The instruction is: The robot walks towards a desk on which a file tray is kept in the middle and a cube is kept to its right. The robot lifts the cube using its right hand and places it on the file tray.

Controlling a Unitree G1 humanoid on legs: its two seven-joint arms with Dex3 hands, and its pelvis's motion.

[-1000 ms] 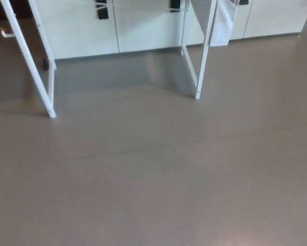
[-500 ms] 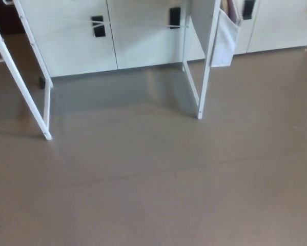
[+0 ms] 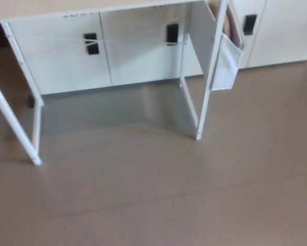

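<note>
Ahead on grey floor [image 3: 153, 205], white-legged desk [image 3: 210, 77] before white cabinets [image 3: 138, 51]

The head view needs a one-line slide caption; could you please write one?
White-legged desk on a grey floor, side pouch hanging, white cabinets behind; no hands, tray or cube visible.

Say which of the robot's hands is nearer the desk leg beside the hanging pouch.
Neither can be named: no left or right hand shows. Only the desk, the pouch, cabinets and floor are in view.
</note>
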